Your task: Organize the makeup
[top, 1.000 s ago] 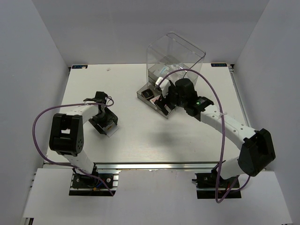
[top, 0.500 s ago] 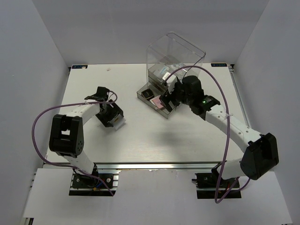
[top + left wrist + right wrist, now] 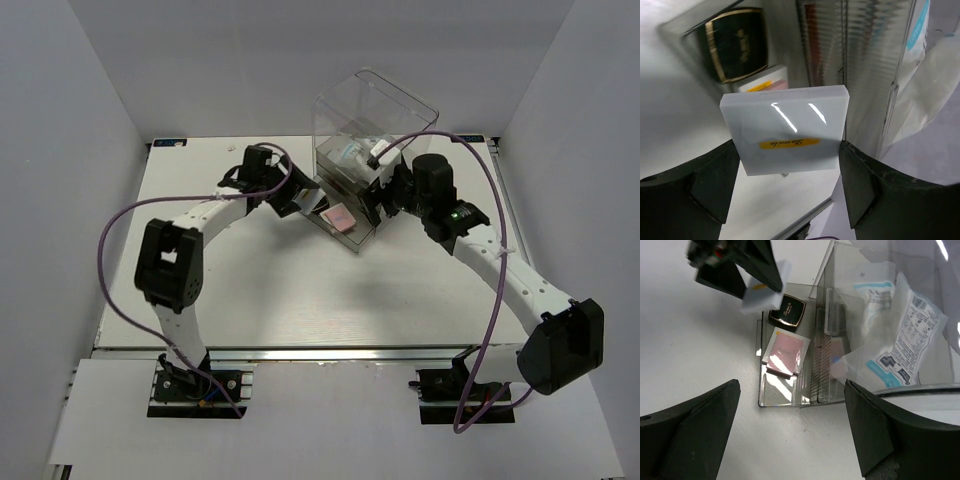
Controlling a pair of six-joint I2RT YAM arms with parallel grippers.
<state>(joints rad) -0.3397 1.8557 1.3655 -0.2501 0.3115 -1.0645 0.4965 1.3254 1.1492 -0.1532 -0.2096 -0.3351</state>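
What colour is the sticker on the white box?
Yellow-orange, an oval sticker on the white box. The left wrist view shows it best.

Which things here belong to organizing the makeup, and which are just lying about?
Job:
- white box, held in the left hand
- black compact
- pink square
- printed packet

Not makeup:
- clear case
- its pulled-out drawer
- purple cable
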